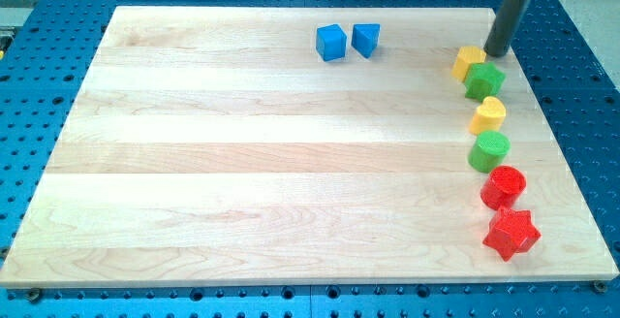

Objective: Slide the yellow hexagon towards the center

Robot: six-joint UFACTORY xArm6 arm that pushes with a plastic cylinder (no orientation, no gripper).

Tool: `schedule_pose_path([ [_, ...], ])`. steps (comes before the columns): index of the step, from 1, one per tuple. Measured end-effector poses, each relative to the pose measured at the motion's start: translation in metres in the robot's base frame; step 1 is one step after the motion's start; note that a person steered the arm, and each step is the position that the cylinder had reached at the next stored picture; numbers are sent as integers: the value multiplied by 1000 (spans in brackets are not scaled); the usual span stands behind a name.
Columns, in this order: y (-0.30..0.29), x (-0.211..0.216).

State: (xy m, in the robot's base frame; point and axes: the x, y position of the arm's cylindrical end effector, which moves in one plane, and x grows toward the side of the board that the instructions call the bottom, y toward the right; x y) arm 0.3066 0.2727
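Note:
The yellow hexagon (469, 62) sits near the view's top right of the wooden board (242, 163), touching a green block (484, 80) just below and to its right. My tip (500, 54) rests on the board just right of the yellow hexagon and above the green block, very close to both. The dark rod rises from it toward the view's top.
Down the view's right side run a yellow heart-like block (488, 114), a green cylinder (489, 150), a red cylinder (503, 186) and a red star (511, 233). A blue cube (331, 43) and another blue block (365, 39) sit at the top middle.

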Motion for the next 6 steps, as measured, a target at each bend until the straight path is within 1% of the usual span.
schedule_pose_path([
  [1, -77, 12],
  [2, -189, 16],
  [3, -200, 13],
  [4, -192, 5],
  [5, -112, 8],
  [6, -92, 25],
])
